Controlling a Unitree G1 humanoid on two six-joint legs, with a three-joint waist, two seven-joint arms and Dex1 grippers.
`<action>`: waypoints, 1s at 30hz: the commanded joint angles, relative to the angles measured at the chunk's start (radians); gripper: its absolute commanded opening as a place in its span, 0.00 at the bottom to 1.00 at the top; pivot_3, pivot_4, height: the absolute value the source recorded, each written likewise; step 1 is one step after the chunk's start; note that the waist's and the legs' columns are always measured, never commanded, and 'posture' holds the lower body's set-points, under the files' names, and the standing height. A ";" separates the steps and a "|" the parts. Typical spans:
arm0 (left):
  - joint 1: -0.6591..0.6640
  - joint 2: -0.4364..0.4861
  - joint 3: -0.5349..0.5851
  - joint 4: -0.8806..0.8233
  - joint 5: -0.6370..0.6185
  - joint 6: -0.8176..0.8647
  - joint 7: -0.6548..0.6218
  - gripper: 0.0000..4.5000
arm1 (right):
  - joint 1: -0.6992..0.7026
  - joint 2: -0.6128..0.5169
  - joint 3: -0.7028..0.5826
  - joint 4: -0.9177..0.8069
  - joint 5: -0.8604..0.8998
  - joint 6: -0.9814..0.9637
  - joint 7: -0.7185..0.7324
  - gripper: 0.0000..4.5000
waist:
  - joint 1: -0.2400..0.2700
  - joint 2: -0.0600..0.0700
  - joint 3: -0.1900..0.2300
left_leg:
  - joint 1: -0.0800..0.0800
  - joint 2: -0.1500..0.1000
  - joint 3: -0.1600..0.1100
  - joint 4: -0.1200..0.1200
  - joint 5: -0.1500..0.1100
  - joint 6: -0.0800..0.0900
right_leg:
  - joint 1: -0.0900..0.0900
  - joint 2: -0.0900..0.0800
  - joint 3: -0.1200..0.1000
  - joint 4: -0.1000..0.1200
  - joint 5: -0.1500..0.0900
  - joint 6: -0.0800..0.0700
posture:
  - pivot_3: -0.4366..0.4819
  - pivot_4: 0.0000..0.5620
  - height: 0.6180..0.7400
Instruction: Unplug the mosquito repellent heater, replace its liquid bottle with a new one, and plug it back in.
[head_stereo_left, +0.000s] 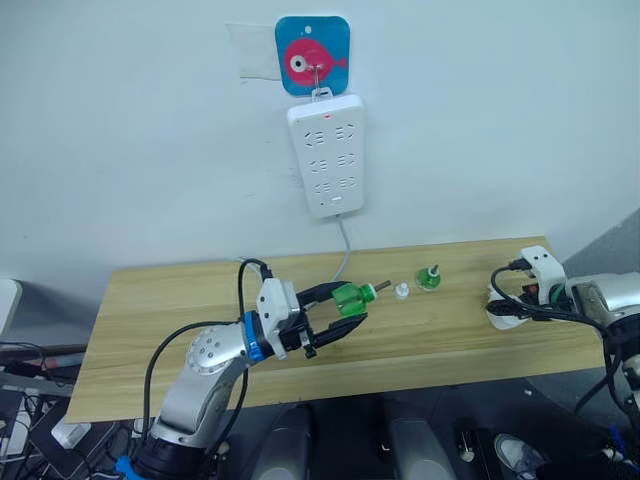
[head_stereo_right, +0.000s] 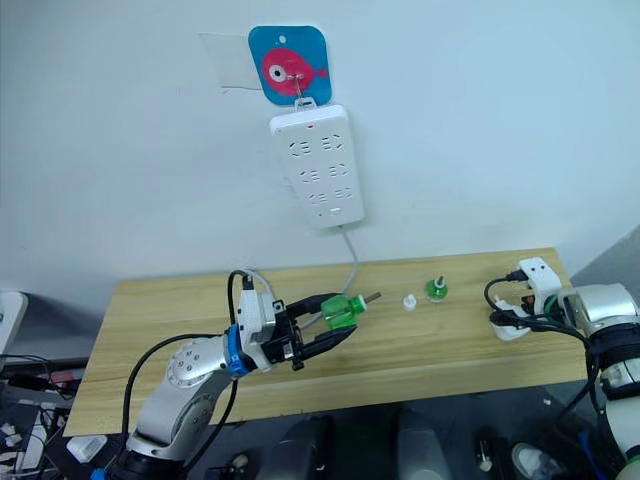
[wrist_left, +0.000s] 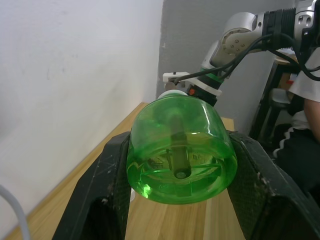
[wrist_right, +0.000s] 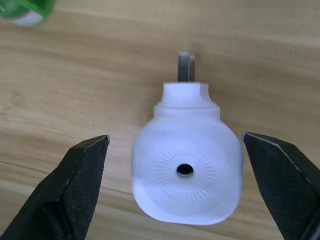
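While left claw (head_stereo_left: 340, 312) clamps green bottle (head_stereo_left: 352, 298) — right claw (wrist_right: 175, 200) wide, straddling heater (wrist_right: 186, 174).

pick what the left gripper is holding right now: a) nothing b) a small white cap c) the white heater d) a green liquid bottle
d, the left gripper is shut on the green liquid bottle, its black fingers pressed to both sides, while the white mosquito repellent heater lies on the wooden table between the open fingers of the right gripper.

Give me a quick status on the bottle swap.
Left gripper shut on green bottle. Right gripper open around heater lying on table. Nothing in the way.
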 joint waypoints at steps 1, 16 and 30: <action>0.005 0.011 0.008 -0.052 -0.010 -0.004 -0.005 0.50 | -0.012 0.001 -0.028 0.009 -0.045 -0.005 0.032 0.99 | 0.000 0.000 0.000 | 0.000 0.000 0.000 0.000 0.000 0.000 | 0.000 0.000 0.000 0.000 0.000 0.000 | 0.52 0.53 1.00; 0.018 0.020 -0.007 -0.072 -0.014 0.016 -0.012 0.50 | -0.045 0.047 -0.053 0.132 -0.169 -0.090 0.102 0.99 | -0.001 0.000 0.000 | 0.000 0.000 0.000 0.000 0.000 0.000 | 0.000 0.000 0.000 0.000 0.000 0.000 | 0.51 0.53 1.00; 0.031 0.029 -0.001 -0.070 -0.012 0.012 -0.028 0.50 | -0.095 0.030 -0.099 0.169 -0.210 -0.106 0.224 0.66 | -0.001 -0.002 0.005 | 0.000 0.000 -0.001 0.000 0.000 0.000 | 0.000 0.000 0.000 0.000 0.000 0.000 | 0.52 0.53 1.00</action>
